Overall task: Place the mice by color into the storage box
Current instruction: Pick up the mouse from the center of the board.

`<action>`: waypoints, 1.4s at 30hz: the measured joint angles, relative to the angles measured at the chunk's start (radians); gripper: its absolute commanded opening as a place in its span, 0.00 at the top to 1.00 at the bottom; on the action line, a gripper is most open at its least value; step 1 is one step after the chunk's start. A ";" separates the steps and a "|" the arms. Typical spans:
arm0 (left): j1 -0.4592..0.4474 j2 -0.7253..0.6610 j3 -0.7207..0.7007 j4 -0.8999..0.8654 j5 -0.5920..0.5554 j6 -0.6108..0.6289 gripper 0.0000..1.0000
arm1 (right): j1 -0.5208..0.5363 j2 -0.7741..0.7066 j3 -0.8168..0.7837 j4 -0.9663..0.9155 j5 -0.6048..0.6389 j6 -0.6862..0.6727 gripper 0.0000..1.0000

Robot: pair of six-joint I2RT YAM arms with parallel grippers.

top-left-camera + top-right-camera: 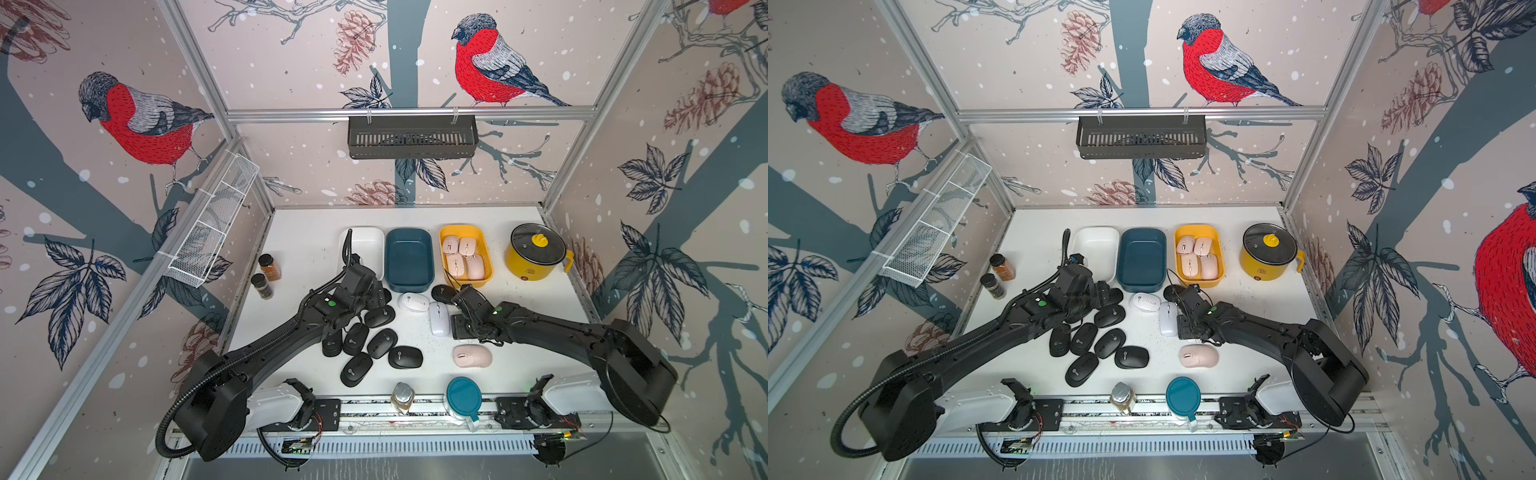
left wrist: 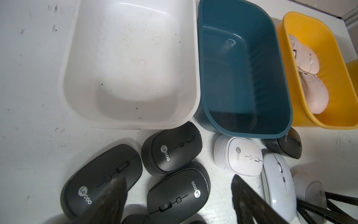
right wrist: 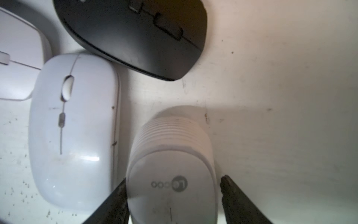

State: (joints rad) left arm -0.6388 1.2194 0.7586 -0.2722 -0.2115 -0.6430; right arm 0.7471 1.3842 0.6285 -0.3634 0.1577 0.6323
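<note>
Several black mice (image 1: 374,345) lie in a cluster at the front left. My left gripper (image 2: 177,179) hovers open over one black mouse (image 2: 178,195), just before the empty white box (image 2: 131,67). Beside that box stand an empty teal box (image 1: 409,257) and a yellow box (image 1: 444,249) holding several pink mice (image 1: 463,255). My right gripper (image 3: 173,186) straddles a ribbed white mouse (image 3: 172,164): one finger touches it and the other stands a sliver off. A smooth white mouse (image 3: 73,131) lies alongside. Another white mouse (image 1: 413,302) and a loose pink mouse (image 1: 472,356) rest mid-table.
A yellow pot (image 1: 534,253) stands at the back right and two spice jars (image 1: 266,276) at the left edge. A round teal lid (image 1: 463,395) and a glass jar (image 1: 402,397) sit on the front rail. One black mouse (image 1: 442,293) lies under the yellow box's front.
</note>
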 measured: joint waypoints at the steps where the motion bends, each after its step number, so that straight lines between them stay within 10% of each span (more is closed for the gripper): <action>1: 0.000 0.000 0.000 0.000 0.000 -0.003 0.16 | 0.000 0.003 0.002 0.000 0.003 0.000 0.29; 42: 0.000 0.065 0.161 -0.007 -0.126 0.056 0.15 | -0.021 -0.009 0.327 -0.093 0.057 -0.005 0.40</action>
State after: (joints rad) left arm -0.6388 1.2846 0.9199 -0.2790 -0.3370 -0.5865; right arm 0.7265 1.3754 0.9550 -0.4561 0.2150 0.6270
